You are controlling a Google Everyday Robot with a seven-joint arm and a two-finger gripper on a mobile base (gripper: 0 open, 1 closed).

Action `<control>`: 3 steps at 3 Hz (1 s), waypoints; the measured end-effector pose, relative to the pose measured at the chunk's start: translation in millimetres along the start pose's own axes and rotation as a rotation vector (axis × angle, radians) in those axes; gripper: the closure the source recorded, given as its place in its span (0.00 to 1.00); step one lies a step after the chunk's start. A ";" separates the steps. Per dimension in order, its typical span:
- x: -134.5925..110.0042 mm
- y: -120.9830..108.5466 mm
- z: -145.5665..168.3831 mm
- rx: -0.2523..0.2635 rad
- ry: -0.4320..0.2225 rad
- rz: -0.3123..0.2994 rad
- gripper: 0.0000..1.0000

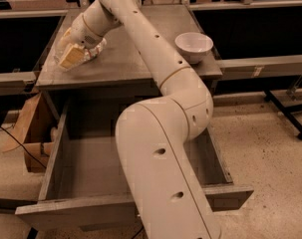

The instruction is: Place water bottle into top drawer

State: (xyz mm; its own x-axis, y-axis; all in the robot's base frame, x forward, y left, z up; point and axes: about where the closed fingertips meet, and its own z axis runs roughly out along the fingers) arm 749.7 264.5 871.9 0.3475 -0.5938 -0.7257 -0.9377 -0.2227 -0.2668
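hand [75,55] 1, at table [115,66] left | water bottle [60,46] 1 | top drawer [75,214] 1 | bowl [194,45] 1
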 end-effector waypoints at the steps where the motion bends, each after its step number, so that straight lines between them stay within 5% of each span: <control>1: 2.0 6.9 2.5 -0.026 0.002 0.004 0.68; 2: 7.0 14.1 8.2 -0.061 0.005 0.011 0.66; 3: 4.6 13.5 6.4 -0.062 0.006 0.011 0.43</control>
State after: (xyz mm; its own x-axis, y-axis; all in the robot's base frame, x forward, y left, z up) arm 738.6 263.7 860.9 0.3377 -0.6008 -0.7246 -0.9394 -0.2639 -0.2189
